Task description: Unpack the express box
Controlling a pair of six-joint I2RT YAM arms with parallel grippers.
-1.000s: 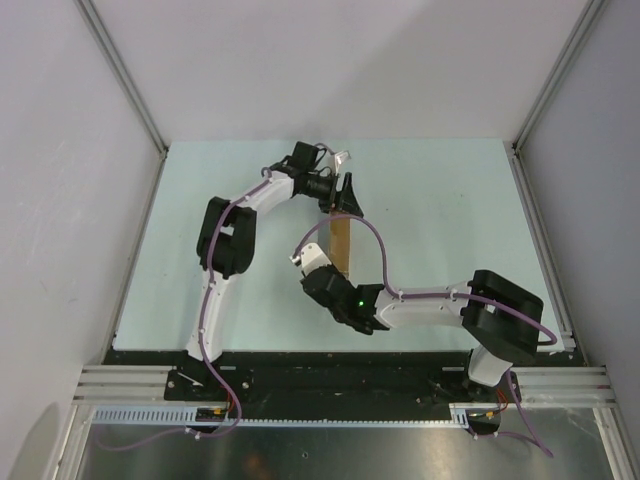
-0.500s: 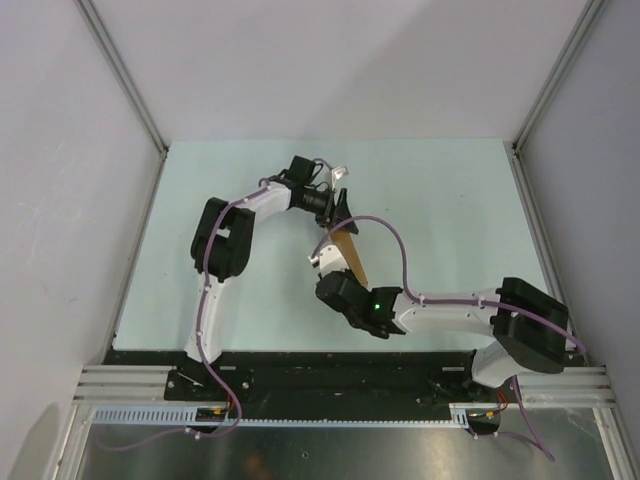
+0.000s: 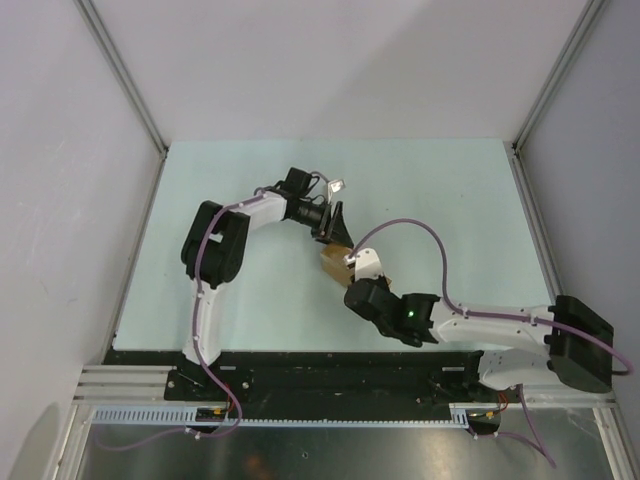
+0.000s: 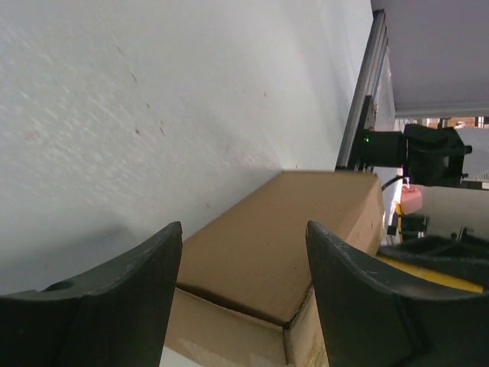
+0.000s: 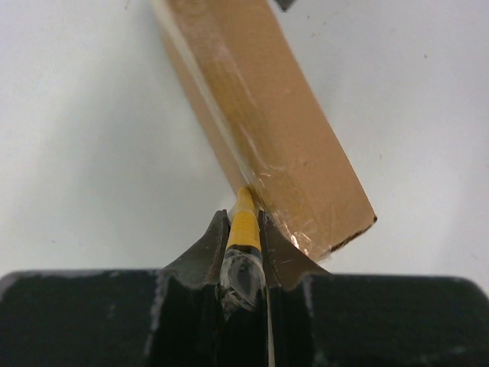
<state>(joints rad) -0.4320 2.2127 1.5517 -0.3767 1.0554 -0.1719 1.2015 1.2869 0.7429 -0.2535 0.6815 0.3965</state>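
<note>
White-walled cell around a pale green table

A flat pale mint-green tabletop (image 3: 450, 220) is closed in at the left, back and right by plain matt white wall panels (image 3: 330, 70), which meet at the rear corners behind slanting silver aluminium posts (image 3: 120, 75). Along the table's near edge lies a black base plate (image 3: 330, 375), with a silver slotted aluminium rail (image 3: 120, 385) in front of it, above a dull grey metal sheet (image 3: 330, 450). The light is soft and even, the shadows faint. Seen close in the left wrist view, the tabletop carries a few small dark specks.
</note>
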